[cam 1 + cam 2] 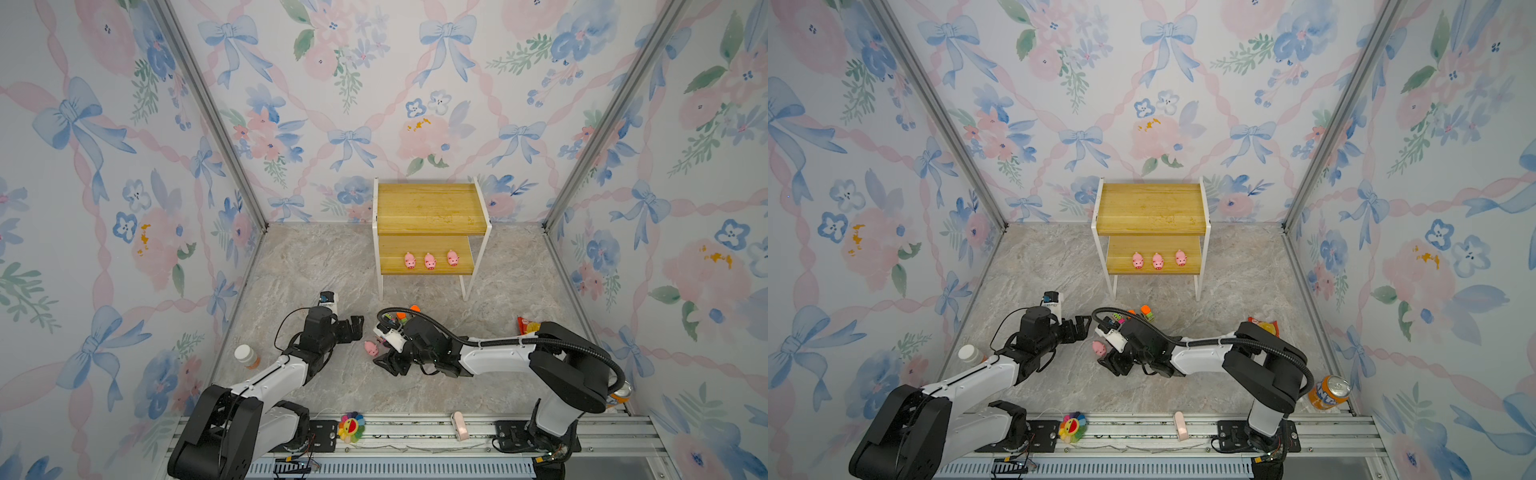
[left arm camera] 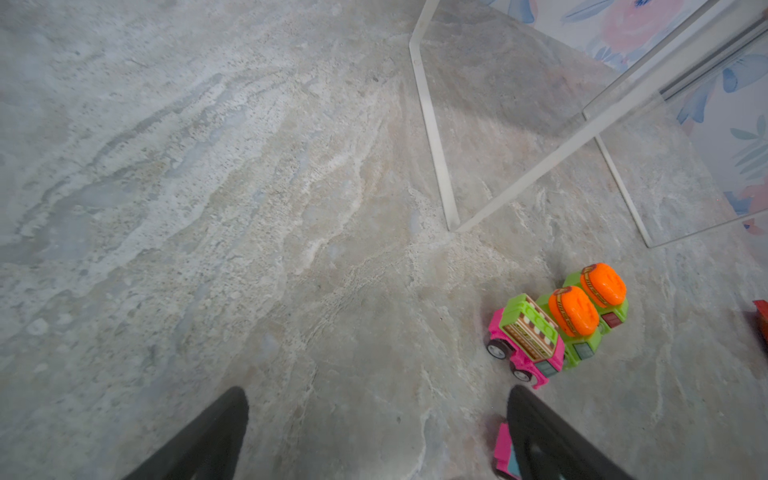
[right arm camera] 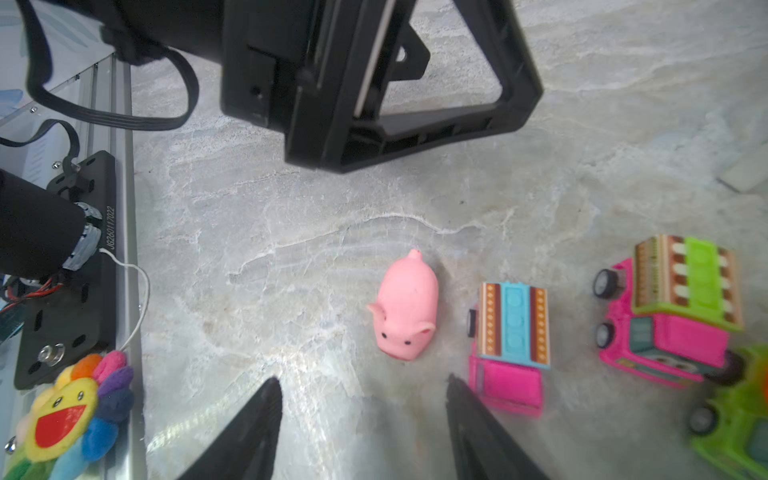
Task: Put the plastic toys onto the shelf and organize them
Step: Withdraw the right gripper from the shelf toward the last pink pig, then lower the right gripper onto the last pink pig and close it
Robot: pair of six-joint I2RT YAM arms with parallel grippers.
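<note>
The shelf [image 1: 430,208] stands at the back, with three pink pigs [image 1: 430,261] in a row on its lower board. Another pink pig [image 3: 405,307] lies on the floor just beyond my right gripper [image 3: 363,382], which is open and empty. Beside that pig stand a pink truck with a blue striped top [image 3: 509,340] and a pink truck with a green top [image 3: 673,316]. Two green trucks with orange tops [image 2: 575,320] sit behind them. My left gripper [image 2: 378,399] hovers open over bare floor, left of the trucks.
A rainbow flower toy [image 1: 351,428] lies on the front rail, with a small pink-white piece [image 1: 458,426] further right. A white-lidded jar [image 1: 246,356] stands at the left wall. An orange soda can [image 1: 1329,395] and a red snack packet [image 1: 527,325] are at the right.
</note>
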